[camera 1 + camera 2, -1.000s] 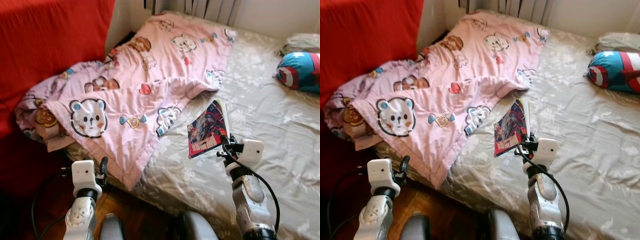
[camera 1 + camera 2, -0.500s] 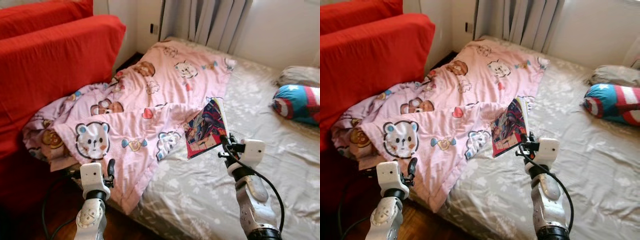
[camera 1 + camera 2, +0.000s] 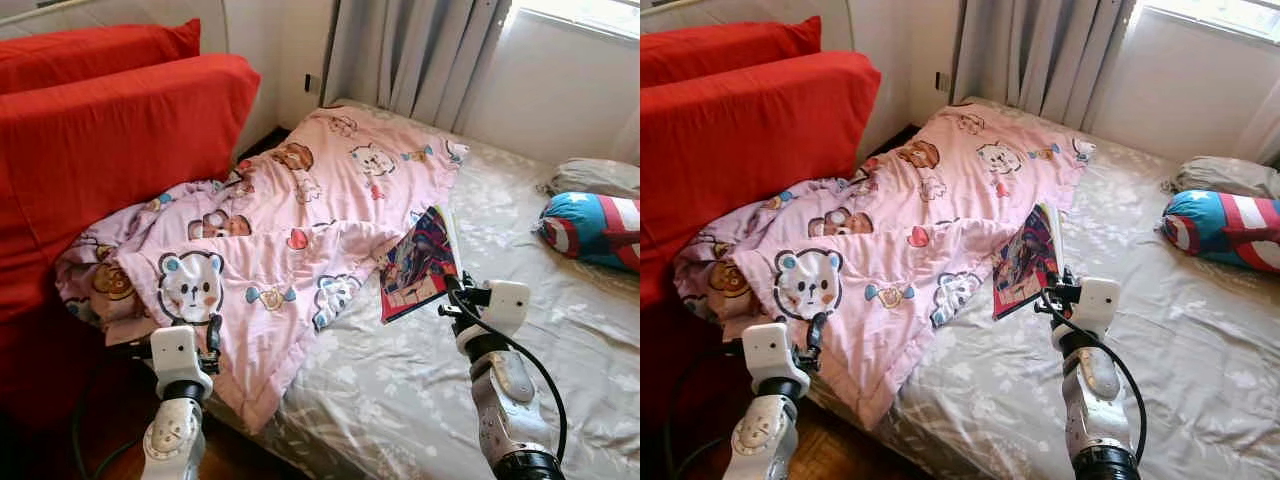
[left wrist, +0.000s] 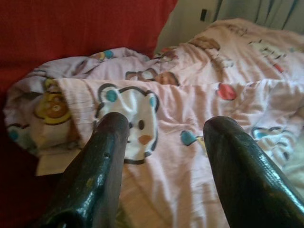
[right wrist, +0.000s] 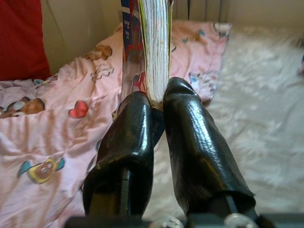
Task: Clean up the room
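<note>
A colourful comic book (image 3: 420, 264) is held up over the grey bed sheet (image 3: 400, 380), tilted on its edge. My right gripper (image 3: 448, 288) is shut on the book's lower corner; in the right wrist view the fingers (image 5: 185, 128) pinch the page edges (image 5: 156, 47). A pink blanket (image 3: 290, 220) printed with cartoon bears lies crumpled across the bed's left half and hangs over its near edge. My left gripper (image 3: 212, 330) stands open in front of that edge, holding nothing; its fingers (image 4: 102, 156) frame the blanket (image 4: 190, 118).
A red sofa (image 3: 90, 150) stands close against the bed's left side. A blue and red cushion (image 3: 595, 225) and a grey pillow (image 3: 595, 178) lie at the bed's far right. Curtains (image 3: 410, 55) hang behind the bed. Dark wooden floor (image 3: 100, 440) lies below my left arm.
The camera view has tilted up and pulled back, bringing the curtains, window and sofa top into sight. The book stays clamped in my right gripper. The left gripper remains open.
</note>
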You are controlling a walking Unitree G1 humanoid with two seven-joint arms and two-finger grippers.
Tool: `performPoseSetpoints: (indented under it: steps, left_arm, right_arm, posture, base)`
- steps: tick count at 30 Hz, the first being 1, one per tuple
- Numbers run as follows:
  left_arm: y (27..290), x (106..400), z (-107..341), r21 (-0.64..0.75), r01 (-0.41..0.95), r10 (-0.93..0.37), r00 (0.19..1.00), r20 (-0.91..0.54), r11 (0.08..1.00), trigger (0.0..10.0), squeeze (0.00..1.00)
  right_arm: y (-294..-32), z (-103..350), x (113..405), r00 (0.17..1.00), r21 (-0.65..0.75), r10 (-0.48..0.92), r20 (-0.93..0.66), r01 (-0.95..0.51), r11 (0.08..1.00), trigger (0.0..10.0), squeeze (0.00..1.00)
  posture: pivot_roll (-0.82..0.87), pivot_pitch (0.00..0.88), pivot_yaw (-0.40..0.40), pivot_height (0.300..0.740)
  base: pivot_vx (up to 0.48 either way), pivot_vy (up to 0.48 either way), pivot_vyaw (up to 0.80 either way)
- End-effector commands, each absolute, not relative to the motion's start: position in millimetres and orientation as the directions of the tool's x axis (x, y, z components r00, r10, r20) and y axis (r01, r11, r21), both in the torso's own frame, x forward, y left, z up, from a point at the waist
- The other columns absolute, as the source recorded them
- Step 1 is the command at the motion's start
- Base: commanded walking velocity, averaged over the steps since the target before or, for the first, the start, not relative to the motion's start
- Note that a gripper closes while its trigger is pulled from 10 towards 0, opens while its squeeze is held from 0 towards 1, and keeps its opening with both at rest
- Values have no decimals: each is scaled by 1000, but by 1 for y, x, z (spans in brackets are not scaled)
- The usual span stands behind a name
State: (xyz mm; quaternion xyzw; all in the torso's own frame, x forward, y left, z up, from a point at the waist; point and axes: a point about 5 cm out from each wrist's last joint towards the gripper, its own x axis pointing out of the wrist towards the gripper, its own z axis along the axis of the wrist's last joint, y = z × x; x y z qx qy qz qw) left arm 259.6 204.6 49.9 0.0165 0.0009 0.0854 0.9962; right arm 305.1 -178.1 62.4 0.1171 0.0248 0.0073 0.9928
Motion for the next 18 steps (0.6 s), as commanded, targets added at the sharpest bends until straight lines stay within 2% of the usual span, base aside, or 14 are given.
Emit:
performPoseSetpoints:
  steps: [1, 10, 18]
  left_arm:
    - [206, 259, 52, 31, -166, 166, 986, 3, 986, 10000, 0]
    - [213, 264, 61, 65, -142, 141, 990, 13, 988, 10000, 0]
    - [213, 267, 62, 69, -127, 127, 992, 5, 990, 10000, 0]
  right_arm:
    - [-180, 68, 306, 1000, 245, -4, -8, 5, 970, 10000, 0]
    - [-171, 61, 301, 1000, 269, -21, -10, 23, 963, 10000, 0]
    - [-170, 58, 301, 999, 290, -47, -22, 51, 956, 10000, 0]
  posture:
    - [65, 119, -93, 740]
    - [55, 144, -43, 740]
    - [48, 152, -36, 740]
  base:
    - [0, 0, 0]
    - [0, 0, 0]
    - [0, 0, 0]
